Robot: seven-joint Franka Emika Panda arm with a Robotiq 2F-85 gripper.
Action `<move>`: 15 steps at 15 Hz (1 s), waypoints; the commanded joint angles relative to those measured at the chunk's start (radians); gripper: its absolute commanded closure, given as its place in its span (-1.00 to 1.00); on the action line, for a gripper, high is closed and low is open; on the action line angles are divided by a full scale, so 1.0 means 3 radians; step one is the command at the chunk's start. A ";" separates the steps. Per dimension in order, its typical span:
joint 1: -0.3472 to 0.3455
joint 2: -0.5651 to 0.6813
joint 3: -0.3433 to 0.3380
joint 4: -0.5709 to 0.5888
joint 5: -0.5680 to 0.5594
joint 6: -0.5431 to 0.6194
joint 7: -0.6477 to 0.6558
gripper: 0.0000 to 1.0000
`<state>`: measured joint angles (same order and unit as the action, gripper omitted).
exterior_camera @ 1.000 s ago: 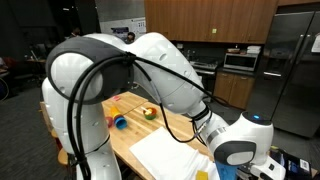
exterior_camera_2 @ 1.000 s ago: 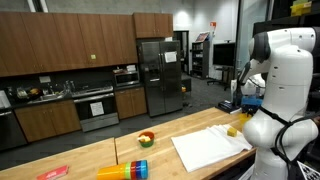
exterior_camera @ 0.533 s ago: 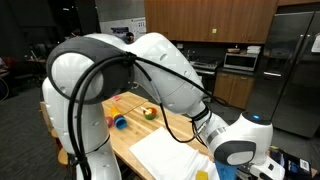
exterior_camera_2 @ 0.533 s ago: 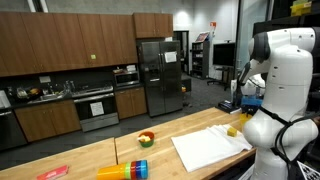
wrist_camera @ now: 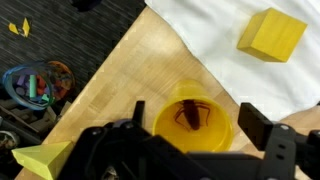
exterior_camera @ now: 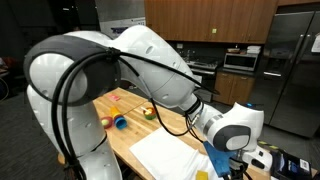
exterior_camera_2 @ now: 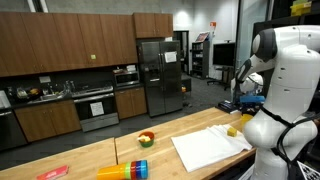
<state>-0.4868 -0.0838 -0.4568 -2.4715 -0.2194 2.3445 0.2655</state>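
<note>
On the wooden table, just beside the white cloth, stood a yellow cup. The gripper was above it, jaws spread wide and not pinching. A brown toy bug was inside the cup. A yellow block lay on the cloth. In an exterior view the arm hid most of the gripper.

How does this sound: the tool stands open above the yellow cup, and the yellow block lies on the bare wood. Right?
Not quite. The yellow block lies on the white cloth, not on the bare wood; the wrist view shows it. The rest holds: the tool stands open, its fingers above the yellow cup.
</note>
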 commanded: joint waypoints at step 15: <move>0.0926 0.0126 0.1084 -0.0187 -0.0469 -0.0022 -0.0052 -1.00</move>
<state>-0.2699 -0.1112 -0.1789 -2.5698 -0.3756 2.3601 0.2491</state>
